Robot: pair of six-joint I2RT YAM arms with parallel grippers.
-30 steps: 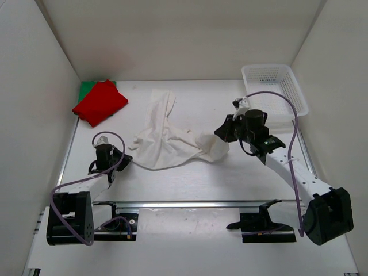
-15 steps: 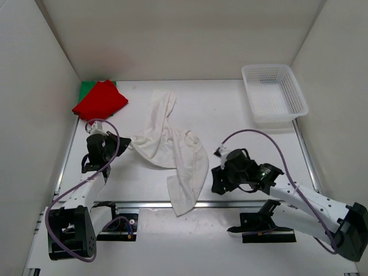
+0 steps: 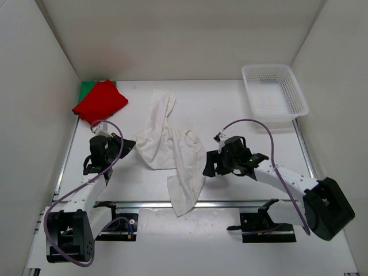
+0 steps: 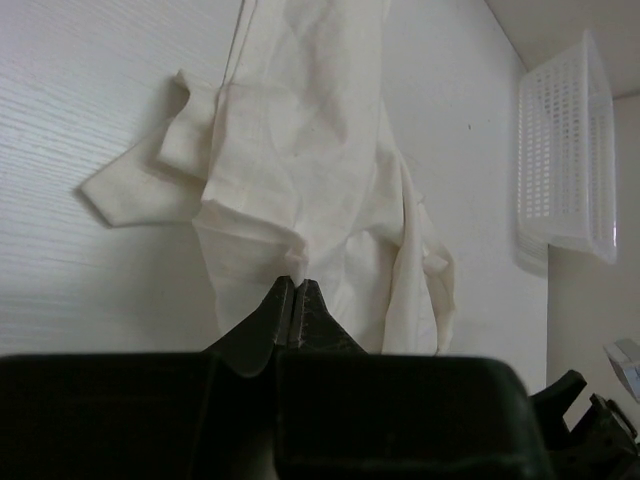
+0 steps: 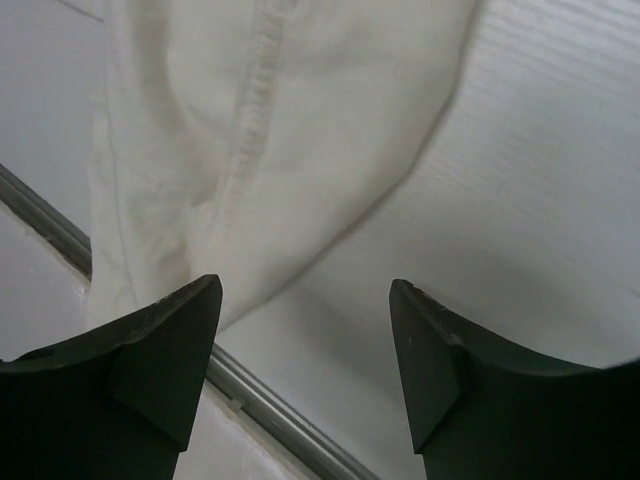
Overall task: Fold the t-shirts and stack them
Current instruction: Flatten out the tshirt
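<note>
"Where's the off-white t-shirt (image 3: 172, 150)?"
"Left of the basket (image 3: 275, 92) and nearer, with its long axis running far to near."
"Grippers?"
"Right gripper (image 5: 303, 292) is spread, just beside its right edge. Left gripper (image 4: 297, 288) is pressed together, seemingly pinching its left hem."

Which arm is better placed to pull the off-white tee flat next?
Left. The left gripper is shut on the edge of the off-white t-shirt, so it could likely pull straight away. The right gripper stands open at the shirt's right side, gripping nothing; it would need to regrasp first.
</note>
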